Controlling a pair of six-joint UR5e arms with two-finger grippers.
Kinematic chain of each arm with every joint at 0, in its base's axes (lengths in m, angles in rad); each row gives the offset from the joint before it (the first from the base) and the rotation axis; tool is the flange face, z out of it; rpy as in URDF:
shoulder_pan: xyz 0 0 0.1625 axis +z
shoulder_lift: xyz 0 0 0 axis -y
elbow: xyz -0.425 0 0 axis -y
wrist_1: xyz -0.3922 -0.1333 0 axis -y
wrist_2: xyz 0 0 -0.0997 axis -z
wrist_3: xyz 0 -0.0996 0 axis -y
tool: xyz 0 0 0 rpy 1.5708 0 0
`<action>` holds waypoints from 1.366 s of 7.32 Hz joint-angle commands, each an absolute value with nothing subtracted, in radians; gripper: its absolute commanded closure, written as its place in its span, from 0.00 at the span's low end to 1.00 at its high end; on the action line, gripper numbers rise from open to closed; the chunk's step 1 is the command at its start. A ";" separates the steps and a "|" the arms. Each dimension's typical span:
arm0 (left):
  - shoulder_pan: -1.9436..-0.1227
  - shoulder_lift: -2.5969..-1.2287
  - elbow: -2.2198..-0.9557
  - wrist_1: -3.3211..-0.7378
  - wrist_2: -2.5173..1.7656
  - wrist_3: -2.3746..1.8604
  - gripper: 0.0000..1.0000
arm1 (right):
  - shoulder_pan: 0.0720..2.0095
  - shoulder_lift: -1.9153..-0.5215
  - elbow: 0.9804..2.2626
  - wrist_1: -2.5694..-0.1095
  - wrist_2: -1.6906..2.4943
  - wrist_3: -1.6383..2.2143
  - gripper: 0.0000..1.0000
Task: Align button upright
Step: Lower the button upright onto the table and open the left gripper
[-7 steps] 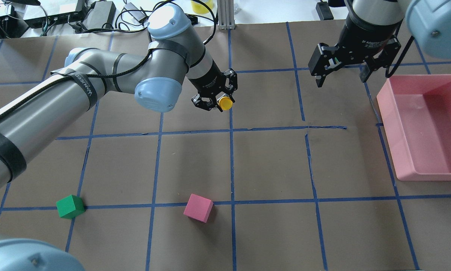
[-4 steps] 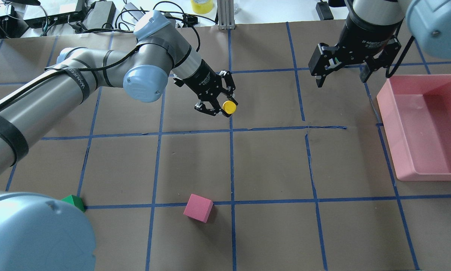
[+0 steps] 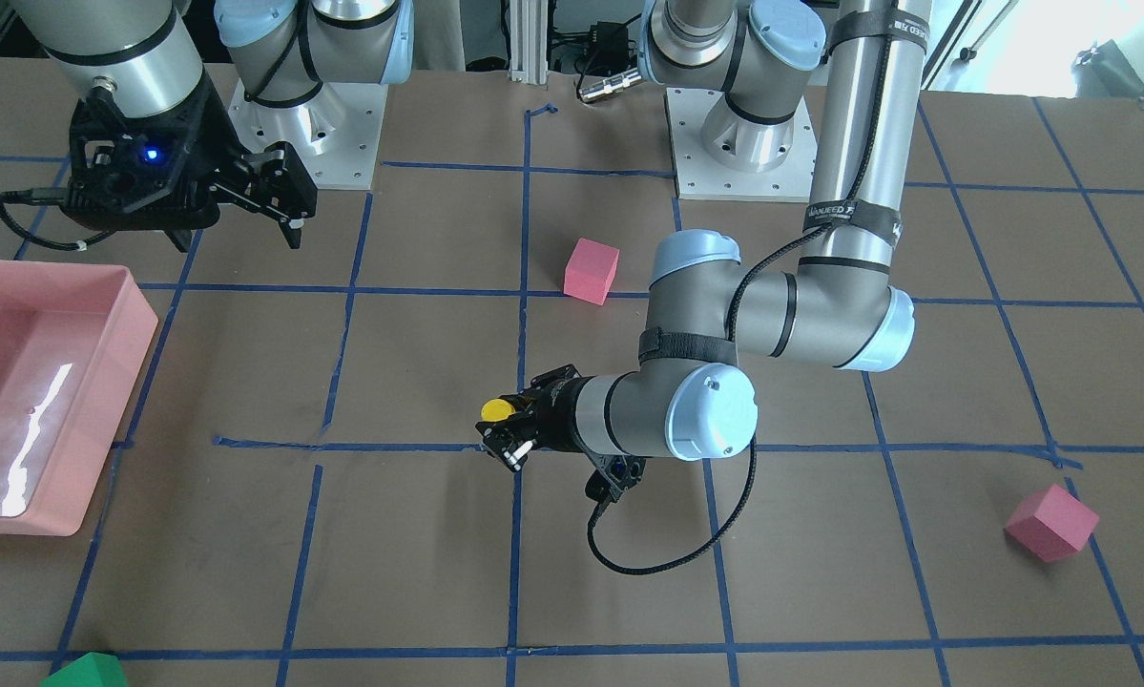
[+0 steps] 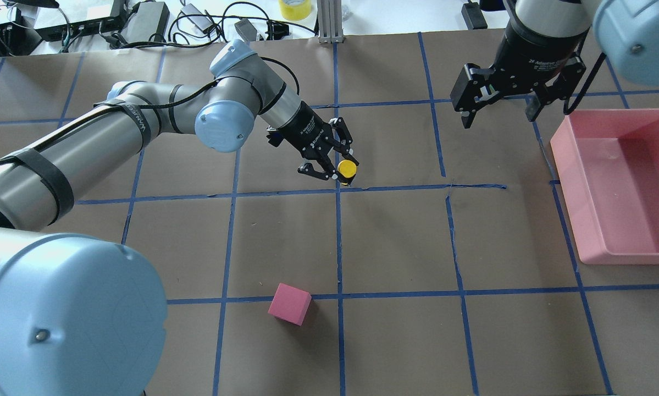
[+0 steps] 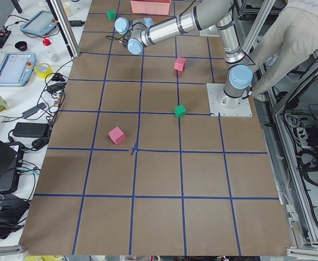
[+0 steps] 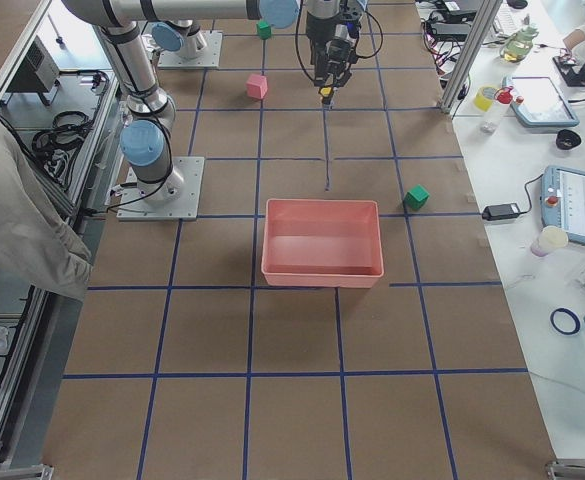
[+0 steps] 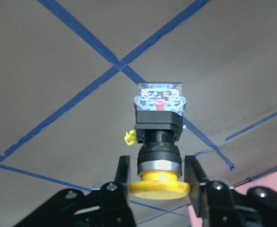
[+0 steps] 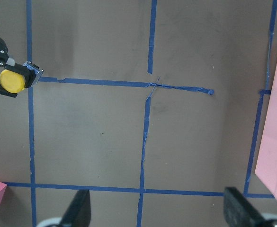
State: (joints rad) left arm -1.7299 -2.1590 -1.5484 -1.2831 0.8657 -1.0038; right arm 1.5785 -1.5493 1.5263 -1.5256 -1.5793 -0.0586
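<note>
Between left gripper (image 7: 158,163) jaws: button (image 7: 158,118) clamped near yellow cap (image 7: 159,187), base block (image 7: 159,97) pointing away; right gripper (image 4: 497,118) jaws spread.

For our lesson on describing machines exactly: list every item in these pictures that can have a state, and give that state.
button: gripped near its yellow cap, base pointing away from the claw.
left claw: shut on the button.
right claw: open, empty.
pink tray: empty.
pink cube: lying loose, ungripped.
other pink cube: lying loose, ungripped.
green cube: lying loose, ungripped.
</note>
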 commanded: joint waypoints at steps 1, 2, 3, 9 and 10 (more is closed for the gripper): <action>-1.727 -2.169 -1.558 -1.287 0.870 -1.002 1.00 | 1.578 -1.549 1.526 -1.529 -1.580 -0.060 0.00; -1.727 -2.166 -1.571 -1.293 0.870 -1.002 1.00 | 1.577 -1.548 1.526 -1.532 -1.578 -0.063 0.00; -1.726 -2.164 -1.572 -1.299 0.870 -1.005 1.00 | 1.577 -1.548 1.526 -1.532 -1.578 -0.060 0.00; -1.723 -2.149 -1.571 -1.309 0.956 -1.005 0.05 | 1.577 -1.548 1.526 -1.531 -1.580 -0.061 0.00; -1.724 -2.119 -1.559 -1.308 0.975 -1.003 0.00 | 1.577 -1.548 1.526 -1.531 -1.580 -0.060 0.00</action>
State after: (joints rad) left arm -1.7228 -2.1455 -1.5693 -1.3093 0.9557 -1.0054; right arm 1.5769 -1.5485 1.5263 -1.5309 -1.5796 -0.0604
